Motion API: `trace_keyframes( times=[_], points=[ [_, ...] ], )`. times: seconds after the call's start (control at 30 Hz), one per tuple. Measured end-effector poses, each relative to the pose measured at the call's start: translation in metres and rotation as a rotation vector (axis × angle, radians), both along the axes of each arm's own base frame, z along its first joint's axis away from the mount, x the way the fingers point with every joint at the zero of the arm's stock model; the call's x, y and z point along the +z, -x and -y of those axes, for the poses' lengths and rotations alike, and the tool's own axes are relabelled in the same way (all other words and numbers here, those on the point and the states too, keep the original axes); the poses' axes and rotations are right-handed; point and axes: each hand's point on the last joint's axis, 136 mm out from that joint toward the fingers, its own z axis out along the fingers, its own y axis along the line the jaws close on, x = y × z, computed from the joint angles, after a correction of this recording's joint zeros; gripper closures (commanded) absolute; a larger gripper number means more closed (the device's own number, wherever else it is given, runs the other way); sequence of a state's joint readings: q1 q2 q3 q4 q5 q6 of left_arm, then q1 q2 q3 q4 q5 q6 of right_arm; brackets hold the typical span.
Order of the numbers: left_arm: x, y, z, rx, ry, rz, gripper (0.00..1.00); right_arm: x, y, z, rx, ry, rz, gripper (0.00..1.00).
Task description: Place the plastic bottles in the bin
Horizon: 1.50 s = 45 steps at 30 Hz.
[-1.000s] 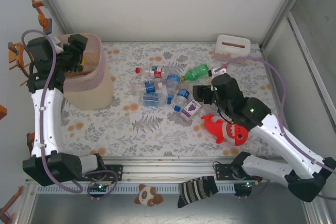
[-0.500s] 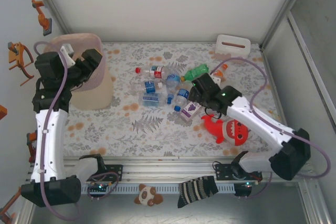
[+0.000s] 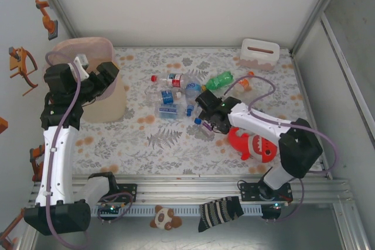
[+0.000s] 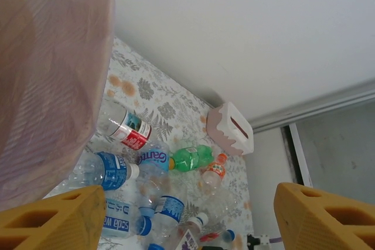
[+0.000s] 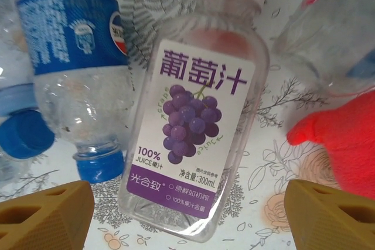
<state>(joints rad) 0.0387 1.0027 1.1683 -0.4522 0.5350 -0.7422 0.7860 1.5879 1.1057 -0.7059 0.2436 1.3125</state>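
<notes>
Hovering over a grape juice bottle (image 5: 196, 127) mid-tabletop, the right gripper (image 3: 206, 119) gapes wide, empty. Other plastic bottles (image 3: 176, 95) cluster behind it; at the far-left corner the left gripper (image 3: 110, 74), likewise open and empty, hangs beside the pink bin (image 3: 108, 106).

The grape juice bottle (image 5: 196, 127) is clear, glossy plastic with a smooth printed label. The bin (image 3: 108, 106) is translucent pink plastic, finely ribbed. The shark toy (image 3: 258, 146) looks like soft red plush. The floral table cover (image 3: 176, 141) is matt.
</notes>
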Motion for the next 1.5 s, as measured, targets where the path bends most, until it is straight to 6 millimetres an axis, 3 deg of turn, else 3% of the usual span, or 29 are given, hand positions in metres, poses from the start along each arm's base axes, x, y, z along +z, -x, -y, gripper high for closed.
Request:
trace_keyframes(
  times=[0.17, 0.37, 1.17, 1.5],
  points=[
    [0.000, -0.001, 0.001, -0.007, 0.002, 0.006, 0.24, -0.024, 0.006, -0.007, -0.009, 0.014, -0.061, 0.16],
    [-0.003, -0.001, 0.001, -0.008, 0.003, 0.001, 0.23, -0.036, 0.007, -0.009, -0.022, 0.021, -0.090, 0.16],
    [-0.002, 0.000, 0.002, -0.012, 0.005, 0.006, 0.22, -0.041, -0.003, -0.021, -0.021, 0.006, -0.084, 0.09],
    [-0.003, 0.001, 0.002, -0.012, 0.005, 0.004, 0.22, -0.043, -0.005, -0.026, -0.020, -0.010, -0.087, 0.15]
  ],
)
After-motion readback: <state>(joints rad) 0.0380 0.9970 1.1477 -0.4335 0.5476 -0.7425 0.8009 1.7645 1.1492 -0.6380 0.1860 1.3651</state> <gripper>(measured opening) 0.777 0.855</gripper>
